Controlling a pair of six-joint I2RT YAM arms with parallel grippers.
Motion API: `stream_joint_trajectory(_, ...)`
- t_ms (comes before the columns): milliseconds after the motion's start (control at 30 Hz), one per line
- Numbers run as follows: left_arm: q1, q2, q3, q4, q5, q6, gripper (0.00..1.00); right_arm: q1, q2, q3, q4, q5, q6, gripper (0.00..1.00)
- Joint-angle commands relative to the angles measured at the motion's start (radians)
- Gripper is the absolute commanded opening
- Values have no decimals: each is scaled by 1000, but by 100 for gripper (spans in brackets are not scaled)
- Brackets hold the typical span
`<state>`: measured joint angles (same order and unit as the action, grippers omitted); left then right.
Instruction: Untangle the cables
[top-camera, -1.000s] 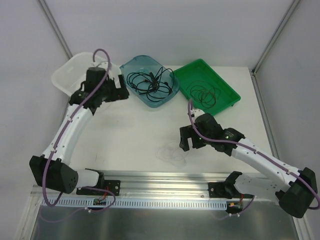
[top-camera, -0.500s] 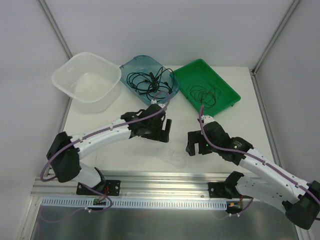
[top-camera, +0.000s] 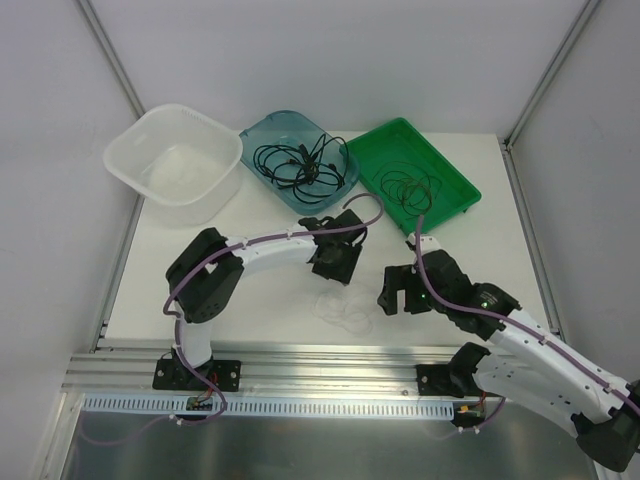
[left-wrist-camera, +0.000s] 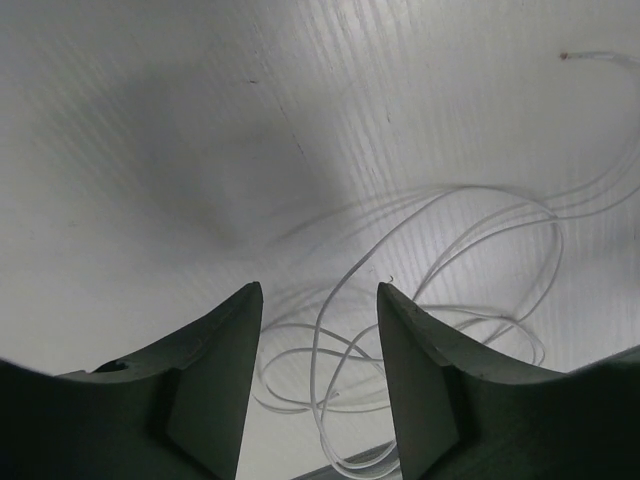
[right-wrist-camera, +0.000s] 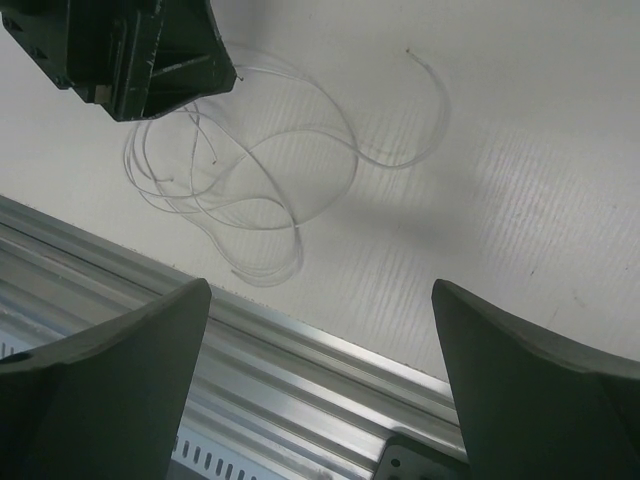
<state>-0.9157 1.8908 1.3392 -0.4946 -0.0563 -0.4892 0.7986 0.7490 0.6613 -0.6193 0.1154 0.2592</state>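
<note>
Poised either side of a pale cable tangle (right-wrist-camera: 245, 170) on the desk (top-camera: 260, 300)
The left pincer (left-wrist-camera: 318, 300) and right pincer (right-wrist-camera: 320, 290) hover with jaws apart and empty, probably to draw the thin, glassy loops at the near edge from both ends. At the far side, black cables (top-camera: 300, 162) coil in the teal tub (top-camera: 262, 132), and thin dark loops (top-camera: 408, 188) lie in the green tray (top-camera: 445, 172).

Along the far edge stand a tub (top-camera: 120, 150) at the left corner, a middle tray (top-camera: 258, 132) holding cables (top-camera: 298, 163), and a right tray (top-camera: 400, 135) holding other cables (top-camera: 408, 188). A wire coil (top-camera: 345, 312) lies by the middle of the near edge.
</note>
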Motion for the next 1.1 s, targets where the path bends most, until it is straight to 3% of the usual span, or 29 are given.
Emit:
stream_joint_trajectory(0,-6,16,20,-9,76,17,49,5,-5,-9,-16,24,17,97)
stream_joint_trajectory(167,-14,14,-14,-9,99,11,37,5,19,-26,19,7,25,98)
stream_joint_trajectory(233,-14,5,-20,-9,87,9,24,4,27,-31,42,0,26,97)
stream_joint_trajectory(267,-14,-2,-26,-9,82,8,8,5,33,-38,52,-5,28,97)
stream_joint_trajectory(333,-14,-62,-29,-9,62,-3,0,5,62,-52,90,-26,34,97)
stream_joint_trajectory(767,27,-462,1,-99,-122,-40,0,4,295,-63,364,-154,100,94)
stream_joint_trajectory(1067,51,-591,75,-130,-155,-35,0,4,394,-72,690,-249,84,91)
